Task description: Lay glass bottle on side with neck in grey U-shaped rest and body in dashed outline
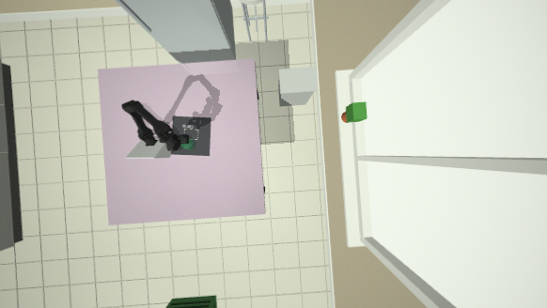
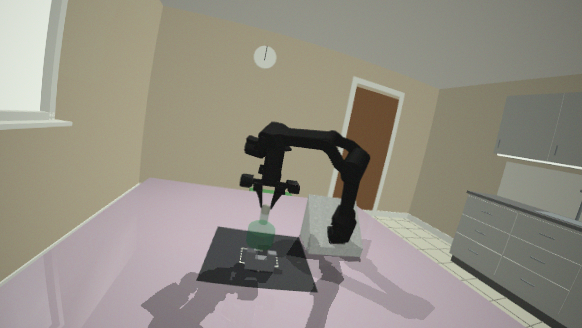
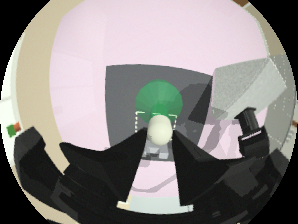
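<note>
Green glass bottle (image 1: pixel 188 145) (image 2: pixel 261 235) (image 3: pixel 159 95): upright over the dark mat (image 1: pixel 204 147) (image 2: pixel 215 270) (image 3: pixel 120 85), neck uppermost; whether its base touches the mat cannot be told. The gripper (image 1: pixel 185 139) (image 2: pixel 265 206) (image 3: pixel 160 132) points down above the mat, its fingers pinching the bottle at the pale top of the neck, one on either side. The dashed outline (image 1: pixel 198 133) (image 2: pixel 241 257) (image 3: pixel 136 122) is marked on the mat, next to the bottle's body. The grey rest (image 1: pixel 188 126) (image 2: pixel 260 262) (image 3: pixel 154 151) stands on the mat, at the outline's end away from the bottle; the neck is not in it. The bottle is not laid down. The arm (image 1: pixel 150 124) (image 2: pixel 310 137) (image 3: pixel 252 142) arches over from a pale block (image 1: pixel 150 150) (image 2: pixel 320 220) (image 3: pixel 240 90) just beside the mat. The pink table (image 1: pixel 188 188) (image 2: pixel 125 240) (image 3: pixel 150 30) extends around the mat on all sides. Well apart from the mat, beyond the table, a round clock (image 2: pixel 265 57) hangs on the wall and a brown door (image 2: pixel 372 145) is set in it.
</note>
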{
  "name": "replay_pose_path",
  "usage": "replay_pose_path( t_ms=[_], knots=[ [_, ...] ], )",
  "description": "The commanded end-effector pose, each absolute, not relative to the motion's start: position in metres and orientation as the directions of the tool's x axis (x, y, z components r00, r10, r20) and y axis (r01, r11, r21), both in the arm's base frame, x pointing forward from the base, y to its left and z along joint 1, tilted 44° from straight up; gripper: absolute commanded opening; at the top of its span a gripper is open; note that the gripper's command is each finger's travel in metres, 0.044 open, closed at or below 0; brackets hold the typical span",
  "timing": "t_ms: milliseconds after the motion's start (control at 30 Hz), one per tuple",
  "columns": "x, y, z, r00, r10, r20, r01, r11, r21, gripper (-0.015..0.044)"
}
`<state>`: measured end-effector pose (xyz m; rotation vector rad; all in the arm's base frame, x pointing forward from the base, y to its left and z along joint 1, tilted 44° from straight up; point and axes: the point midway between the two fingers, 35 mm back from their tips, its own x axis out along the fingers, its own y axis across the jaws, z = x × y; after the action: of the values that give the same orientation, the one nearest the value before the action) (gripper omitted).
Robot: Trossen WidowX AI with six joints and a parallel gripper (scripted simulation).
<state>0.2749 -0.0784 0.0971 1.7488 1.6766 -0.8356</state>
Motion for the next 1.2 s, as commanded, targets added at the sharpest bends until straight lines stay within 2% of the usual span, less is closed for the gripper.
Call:
replay_pose_path(
  t_ms=[0,1167],
  knots=[
    [0.275,-0.072,0.105,0.021,0.648,-0.762,0.999,-0.052,-0.017,0.0117],
    [0.277,-0.048,0.127,0.005,0.592,-0.806,0.998,-0.048,-0.029,0.0117]
  ],
)
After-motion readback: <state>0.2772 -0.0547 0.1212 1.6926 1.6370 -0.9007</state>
